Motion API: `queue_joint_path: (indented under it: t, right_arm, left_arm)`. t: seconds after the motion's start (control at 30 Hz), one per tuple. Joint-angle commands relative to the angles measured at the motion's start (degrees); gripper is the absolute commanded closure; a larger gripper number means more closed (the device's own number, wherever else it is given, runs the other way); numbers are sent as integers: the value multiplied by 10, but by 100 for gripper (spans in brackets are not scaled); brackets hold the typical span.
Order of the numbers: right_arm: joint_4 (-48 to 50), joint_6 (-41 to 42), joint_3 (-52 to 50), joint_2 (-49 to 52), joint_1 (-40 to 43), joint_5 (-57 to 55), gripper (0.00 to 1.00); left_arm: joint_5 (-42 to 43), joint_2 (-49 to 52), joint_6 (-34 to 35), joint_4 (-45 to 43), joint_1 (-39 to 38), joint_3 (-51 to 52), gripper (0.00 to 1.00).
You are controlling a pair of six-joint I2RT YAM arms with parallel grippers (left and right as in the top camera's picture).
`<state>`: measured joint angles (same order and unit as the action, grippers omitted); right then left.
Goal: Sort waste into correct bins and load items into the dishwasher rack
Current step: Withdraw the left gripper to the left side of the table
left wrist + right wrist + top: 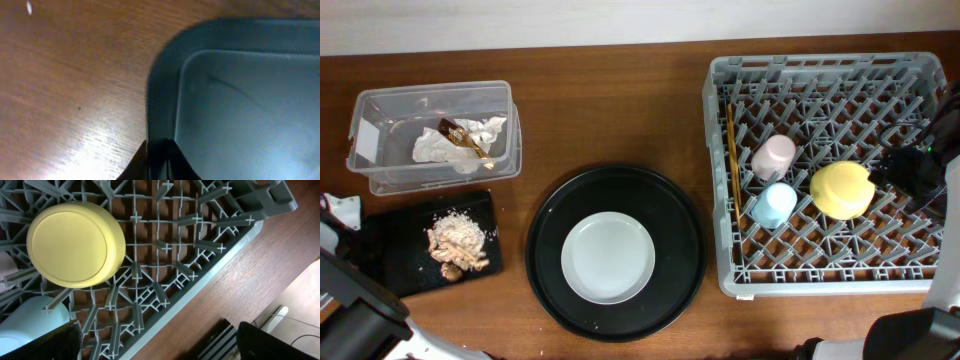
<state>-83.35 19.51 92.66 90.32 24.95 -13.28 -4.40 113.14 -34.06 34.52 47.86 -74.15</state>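
- Crumpled napkins [438, 148] and a brown wrapper [463, 138] lay in the clear tub [430, 92]. Crumbly food scraps [457, 240] sat on the shallow black tray [390, 255] just beside it.
- The pink cup [773, 157], blue cup [774, 204] and upturned yellow bowl [841, 189] sat in the rack [820, 285], with the chopsticks [732, 165] along its wall nearest the round black tray [682, 250].
- The grey plate [608, 257] rested on that round tray, mid-table [610, 110].
- The left gripper [159, 160] had its jaws narrow at the shallow black tray's corner rim; whether they gripped it could not be told.
- The right gripper [160, 347] hung over the rack beside the bowl, jaws wide and empty.
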Motion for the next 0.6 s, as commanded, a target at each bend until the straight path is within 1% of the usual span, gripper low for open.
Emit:
queue_joint_path:
  t: [0.0, 0.03, 0.13, 0.27, 0.37, 0.47, 0.57]
  right_arm:
    - [0, 5, -3, 1, 2, -9, 1]
    - [0, 5, -3, 1, 2, -9, 1]
    - [0, 5, -3, 1, 2, -9, 1]
    - [0, 5, -3, 1, 2, -9, 1]
    - [0, 5, -3, 1, 2, -9, 1]
    - [0, 5, -3, 1, 2, -9, 1]
    - [0, 5, -3, 1, 2, -9, 1]
  left_arm:
    - [54, 5, -87, -15, 4, -5, 91]
    - [58, 5, -94, -23, 4, -5, 100]
    - [59, 5, -103, -41, 4, -5, 100]
    - [72, 5, -184, -41, 4, -5, 100]
    - [72, 5, -199, -41, 4, -5, 100]
    - [72, 5, -244, -37, 4, -5, 100]
    - [70, 5, -248, -39, 6, -5, 100]
